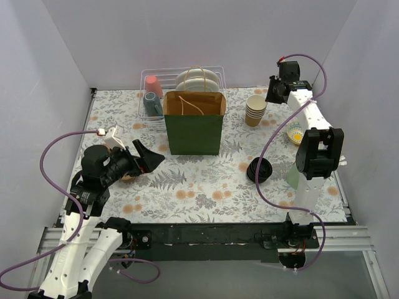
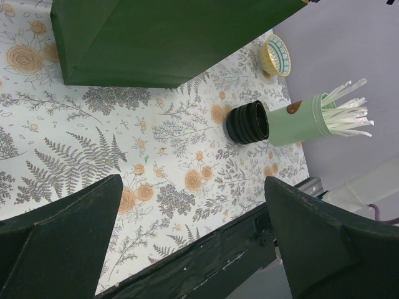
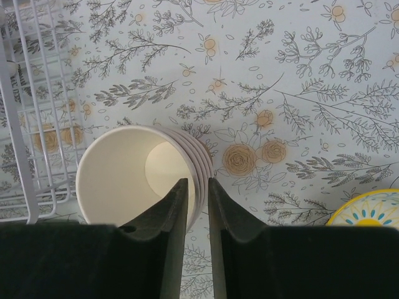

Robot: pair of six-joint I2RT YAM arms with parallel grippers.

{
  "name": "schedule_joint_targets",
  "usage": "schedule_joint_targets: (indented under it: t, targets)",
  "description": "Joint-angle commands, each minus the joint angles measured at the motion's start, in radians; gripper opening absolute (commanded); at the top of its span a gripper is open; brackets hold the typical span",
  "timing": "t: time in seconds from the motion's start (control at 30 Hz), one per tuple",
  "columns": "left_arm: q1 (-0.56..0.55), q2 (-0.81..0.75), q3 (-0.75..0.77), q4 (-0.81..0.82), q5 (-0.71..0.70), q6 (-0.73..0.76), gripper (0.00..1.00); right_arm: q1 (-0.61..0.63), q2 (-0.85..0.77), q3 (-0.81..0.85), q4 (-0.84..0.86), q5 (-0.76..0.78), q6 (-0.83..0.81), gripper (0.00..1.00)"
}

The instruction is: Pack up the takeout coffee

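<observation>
Right claw (image 3: 194, 205) nearly closed, fingers pinching the rim of the top cup in the stack of lidless tan paper cups (image 1: 255, 110); whether it truly grips, can't tell. Left claw (image 2: 193, 237) wide apart, empty, well above the floral desk (image 1: 206, 180). Green paper bag (image 1: 194, 123) stands open mid-desk. No lidded kraft coffee cup visible; black plastic lids (image 1: 259, 169) lie stacked apart. Risk: pinch lifts several nested cups.
</observation>
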Motion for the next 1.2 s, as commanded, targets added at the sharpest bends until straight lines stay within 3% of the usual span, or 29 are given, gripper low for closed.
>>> schedule_joint_targets:
  t: [0.0,0.5,0.77,1.17]
  targets:
    - [0.006,-0.005,-0.012,-0.008,-0.010,0.011,0.98,-0.001,0.014,0.041,-0.008,-0.025,0.013,0.28]
    - [0.006,-0.007,-0.013,-0.008,-0.012,0.011,0.98,-0.001,0.024,0.029,-0.017,-0.031,0.013,0.23]
    - [0.004,-0.005,-0.010,-0.009,-0.012,0.010,0.98,0.001,0.020,0.034,-0.013,-0.031,0.005,0.01]
    - [0.006,-0.010,-0.003,-0.017,-0.015,0.010,0.98,-0.002,-0.028,0.064,-0.003,-0.074,0.039,0.01]
